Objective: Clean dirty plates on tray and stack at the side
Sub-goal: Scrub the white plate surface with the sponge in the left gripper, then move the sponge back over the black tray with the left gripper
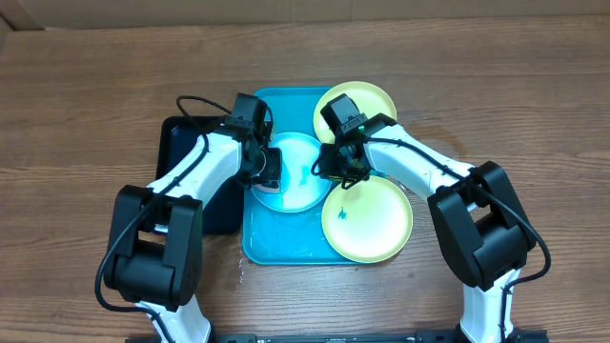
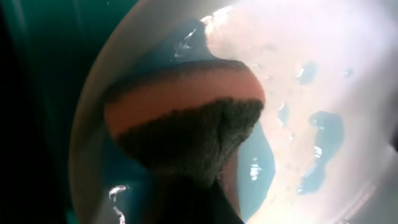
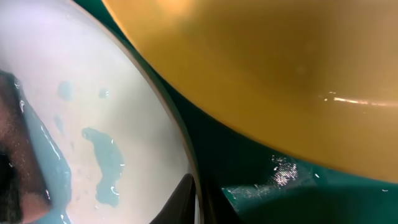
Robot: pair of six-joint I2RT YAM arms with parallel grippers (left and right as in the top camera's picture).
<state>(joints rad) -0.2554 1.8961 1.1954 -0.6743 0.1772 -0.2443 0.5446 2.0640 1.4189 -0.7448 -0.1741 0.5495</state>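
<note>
Left gripper point(image 1: 268, 170) is clenched on a sponge point(image 2: 186, 124), pressed onto the wet light blue plate point(image 1: 297, 181) in the turquoise tray point(image 1: 286, 245). Right gripper point(image 1: 334, 172) pinches that plate's rim. The far yellow-green plate point(image 1: 378, 99) and the near yellow-green plate point(image 1: 370, 227) crowd the right side, and there's a black tray point(image 1: 179, 143) on the left.

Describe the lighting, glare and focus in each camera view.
Overhead: evenly lit and sharp, with little shadow. Left wrist: sponge looms close and soft, light blue plate is washed out, left edge is black. Right wrist: yellow plate is blurred, with glints on the wet tray.
</note>
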